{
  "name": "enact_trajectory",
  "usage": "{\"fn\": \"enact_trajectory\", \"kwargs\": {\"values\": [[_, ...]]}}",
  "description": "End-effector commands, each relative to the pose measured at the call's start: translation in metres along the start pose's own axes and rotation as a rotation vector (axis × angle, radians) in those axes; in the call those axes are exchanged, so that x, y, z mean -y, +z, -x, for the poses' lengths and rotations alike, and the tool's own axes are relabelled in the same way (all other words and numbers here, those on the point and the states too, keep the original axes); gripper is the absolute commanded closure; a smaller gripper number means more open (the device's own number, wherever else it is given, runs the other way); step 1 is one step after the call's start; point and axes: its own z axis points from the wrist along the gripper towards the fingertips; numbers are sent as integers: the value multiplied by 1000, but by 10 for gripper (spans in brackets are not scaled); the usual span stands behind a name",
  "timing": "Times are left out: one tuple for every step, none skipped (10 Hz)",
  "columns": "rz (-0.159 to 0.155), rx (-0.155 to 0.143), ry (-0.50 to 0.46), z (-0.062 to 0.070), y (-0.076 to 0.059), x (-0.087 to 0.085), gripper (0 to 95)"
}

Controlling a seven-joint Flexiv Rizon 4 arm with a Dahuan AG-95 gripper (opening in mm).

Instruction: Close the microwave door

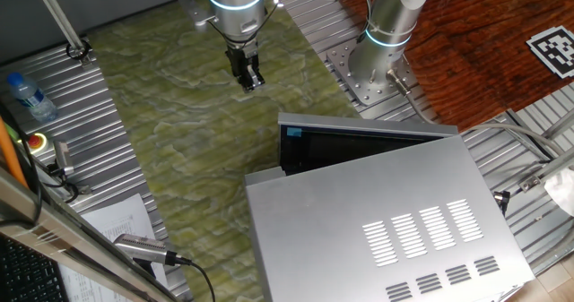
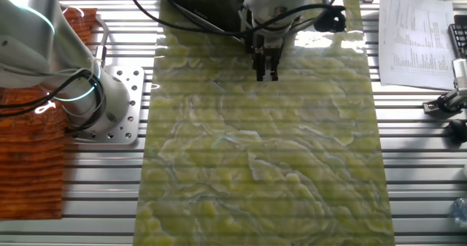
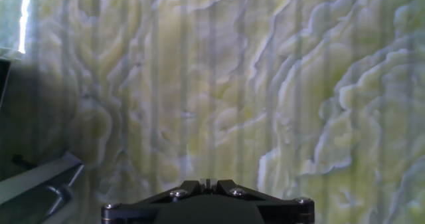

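The silver microwave (image 1: 386, 221) sits at the near end of the desk (image 1: 54, 87), its door (image 1: 359, 145) ajar, dark inner face showing. Well apart over the green marbled mat (image 1: 179, 96) hangs the tool (image 1: 247, 78), fingers together and pointing down, holding nothing.

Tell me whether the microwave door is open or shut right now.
Open, partly. In one fixed view the microwave door stands angled away from the microwave, leaving a dark wedge-shaped gap with its black inner face showing. The gripper hangs apart from it.
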Motion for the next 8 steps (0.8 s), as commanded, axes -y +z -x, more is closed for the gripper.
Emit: {"fn": "enact_trajectory", "kwargs": {"values": [[-6, 7, -20, -3, 1, 1, 950], [-9, 10, -8, -3, 1, 1, 950], [-11, 12, -8, -3, 1, 1, 950], [-6, 13, -13, -3, 1, 1, 950], [-7, 28, -33, -3, 1, 1, 950], [-8, 39, -37, -3, 1, 1, 950], [-15, 39, -20, -3, 1, 1, 950], [-14, 37, 2, -3, 1, 1, 950]]}}
